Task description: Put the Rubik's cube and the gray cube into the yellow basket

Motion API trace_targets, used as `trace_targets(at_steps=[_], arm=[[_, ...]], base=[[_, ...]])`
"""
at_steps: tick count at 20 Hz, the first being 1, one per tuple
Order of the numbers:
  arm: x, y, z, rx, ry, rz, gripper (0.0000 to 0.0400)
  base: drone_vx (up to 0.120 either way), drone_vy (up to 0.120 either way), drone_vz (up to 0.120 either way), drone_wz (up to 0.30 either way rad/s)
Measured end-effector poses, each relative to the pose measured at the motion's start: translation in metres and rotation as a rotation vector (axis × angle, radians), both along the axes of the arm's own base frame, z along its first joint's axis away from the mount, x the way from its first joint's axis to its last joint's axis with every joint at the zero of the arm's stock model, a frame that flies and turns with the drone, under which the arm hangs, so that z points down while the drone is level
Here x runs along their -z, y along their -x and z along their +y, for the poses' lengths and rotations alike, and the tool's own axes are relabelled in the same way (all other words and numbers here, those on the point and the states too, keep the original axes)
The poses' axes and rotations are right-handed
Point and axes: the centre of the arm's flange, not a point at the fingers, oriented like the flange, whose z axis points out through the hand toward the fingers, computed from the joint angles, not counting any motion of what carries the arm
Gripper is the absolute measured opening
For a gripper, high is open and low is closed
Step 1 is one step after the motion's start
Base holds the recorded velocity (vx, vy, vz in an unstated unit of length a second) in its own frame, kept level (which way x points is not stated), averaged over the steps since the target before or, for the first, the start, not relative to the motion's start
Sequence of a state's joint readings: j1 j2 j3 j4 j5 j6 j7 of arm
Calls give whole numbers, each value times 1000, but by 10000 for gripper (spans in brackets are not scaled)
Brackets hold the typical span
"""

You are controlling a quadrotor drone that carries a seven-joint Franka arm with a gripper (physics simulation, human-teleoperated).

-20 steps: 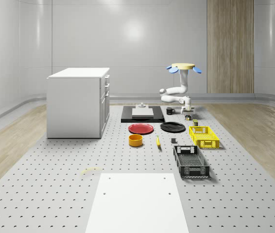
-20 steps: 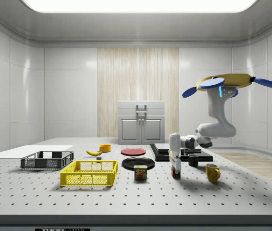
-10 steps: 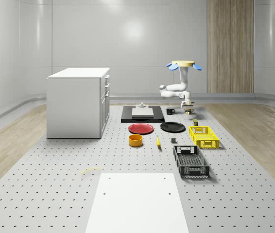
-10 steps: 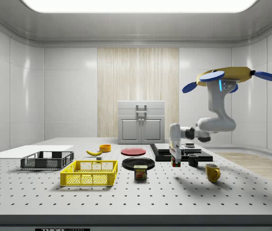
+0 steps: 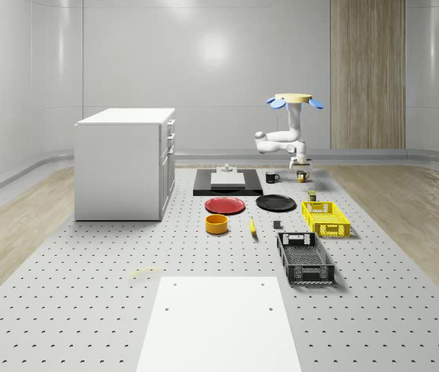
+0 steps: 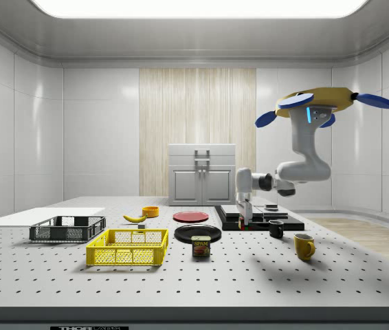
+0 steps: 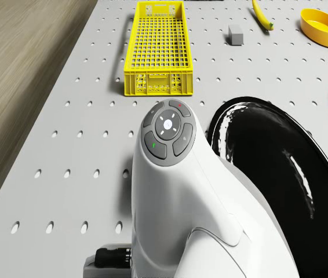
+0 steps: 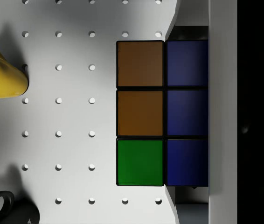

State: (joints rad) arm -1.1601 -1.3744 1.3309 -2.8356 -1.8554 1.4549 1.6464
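So with our gripper (image 6: 245, 218) closed on the Rubik's cube (image 8: 162, 113) and held clear above the table, the yellow basket (image 6: 128, 247) lies well off toward the side view's left.

The drone (image 6: 316, 102) hovers at the side view's upper right, above the mugs (image 6: 304, 245). Its gripper (image 6: 244, 218) hangs over the table (image 6: 249, 282), right of the basket (image 6: 127, 247) and can (image 6: 201, 246).
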Motion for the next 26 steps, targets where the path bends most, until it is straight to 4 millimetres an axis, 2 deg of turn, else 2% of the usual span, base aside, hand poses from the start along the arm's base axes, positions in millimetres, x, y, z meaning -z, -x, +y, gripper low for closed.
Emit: trace_targets(at_steps=[2,26], arm=[[0,0,0,0,0,0,325],[1,0,0,0,0,0,325]], base=[[120,80,0,0],[120,0,0,0]])
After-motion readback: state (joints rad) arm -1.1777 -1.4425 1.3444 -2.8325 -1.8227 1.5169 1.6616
